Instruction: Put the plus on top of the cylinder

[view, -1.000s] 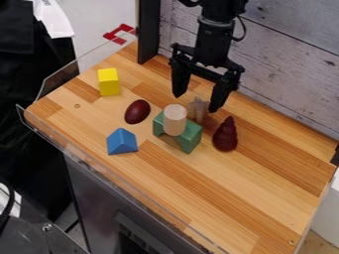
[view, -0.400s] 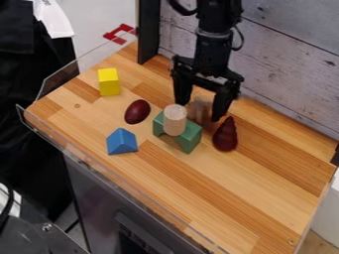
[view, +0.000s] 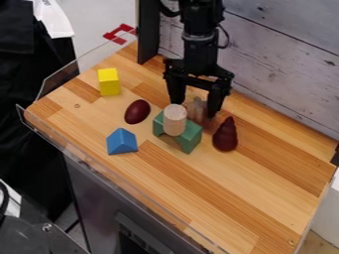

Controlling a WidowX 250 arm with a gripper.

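I see the end effector (view: 194, 107), a black two-finger unit, lowered near the wall-side edge of the worktop (view: 245, 198), which is striped light and mid-brown wood. Its fingers point downward and are spread apart. The plus (view: 197, 110), a brown wooden cross-shaped block, is located between them, on the worktop, near the pale plank wall (view: 285, 62). Contact between the plus and either finger cannot be confirmed from where I stand.

The cylinder (view: 175, 116), a pale natural-wood block, is seated upright on top of the green wooden arch block (view: 191, 137). This assembly stands immediately beside the plus, on the side away from the wall, and masks part of it. The plus is not mounted on the cylinder.

Adjacent parts, listed by position as I face the wall:

- Right of the arch block: a dark red, tapered, ridged cone (view: 225, 136), standing upright, point up.
- Left of the arch block: a dark red, glossy egg-shaped piece (view: 138, 111), lying on the worktop.
- Left and nearer to me: a blue triangular prism (view: 122, 142).
- Far left: a yellow rectangular block (view: 109, 82), standing well apart from the arch block.

A clear panel (view: 58, 85) borders the left end of the worktop. A red bracket (view: 118, 34) is near its far left corner, beside a black upright post (view: 149, 32)
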